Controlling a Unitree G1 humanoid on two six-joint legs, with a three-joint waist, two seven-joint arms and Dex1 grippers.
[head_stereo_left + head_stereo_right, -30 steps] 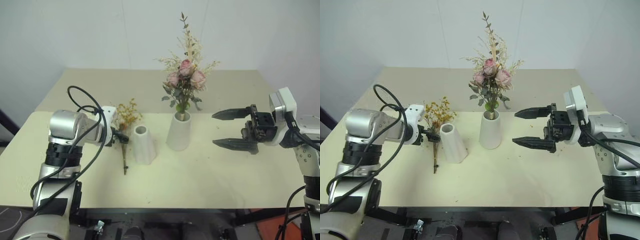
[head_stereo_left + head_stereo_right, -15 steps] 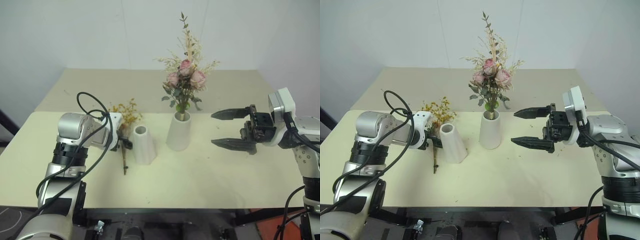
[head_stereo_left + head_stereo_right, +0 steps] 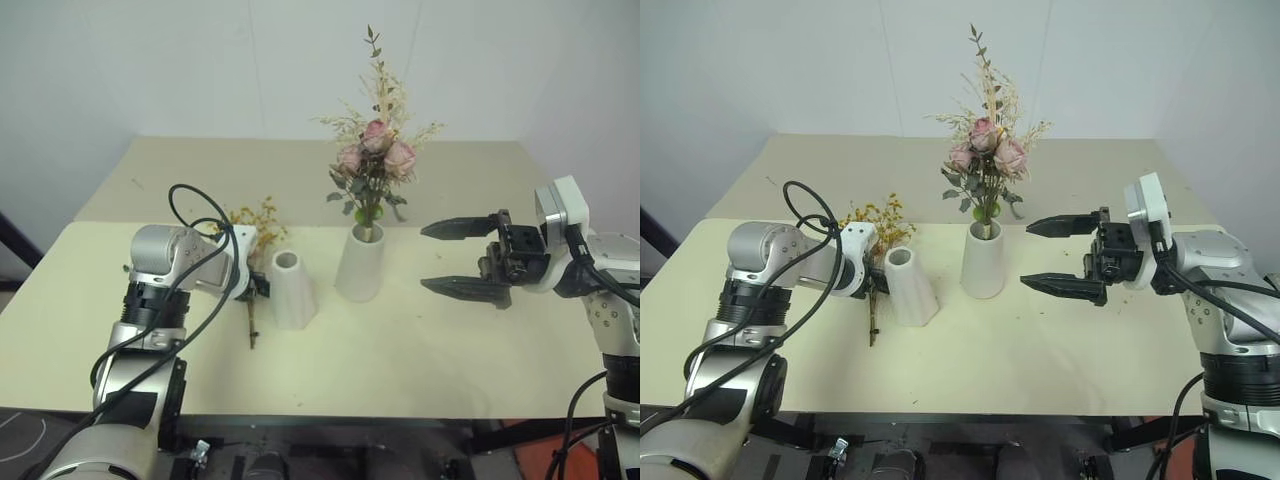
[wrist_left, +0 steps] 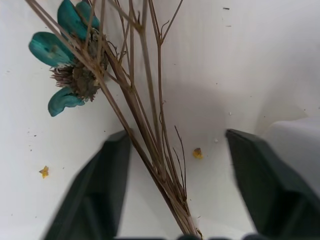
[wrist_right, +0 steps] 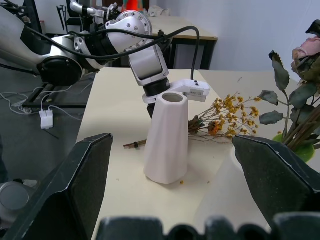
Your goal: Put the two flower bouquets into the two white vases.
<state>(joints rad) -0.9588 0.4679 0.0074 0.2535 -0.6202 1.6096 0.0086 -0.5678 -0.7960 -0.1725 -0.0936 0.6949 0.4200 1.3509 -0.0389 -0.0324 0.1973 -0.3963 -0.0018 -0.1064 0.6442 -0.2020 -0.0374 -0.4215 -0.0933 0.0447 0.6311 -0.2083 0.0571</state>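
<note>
The bouquet of pink roses (image 3: 375, 158) stands upright in the taller white vase (image 3: 360, 266) at mid-table. To its left stands the shorter white vase (image 3: 292, 292), with nothing in it. The yellow-orange bouquet (image 3: 257, 222) lies flat on the table just left of that vase, its thin brown stems (image 4: 150, 135) toward the front edge. My left gripper (image 3: 257, 288) points down over those stems, open, one finger (image 4: 100, 195) on each side and neither touching them. My right gripper (image 3: 425, 257) hovers open, holding nothing, to the right of the rose vase and pointing at it.
The pale table (image 3: 400, 350) runs bare from the vases to its front edge. A white wall rises behind the table's far edge. The empty vase's side (image 4: 300, 135) sits very close to my left gripper's right finger.
My left arm has moved right, bringing its gripper over the stems and close beside the empty vase. The right arm has stayed still.
</note>
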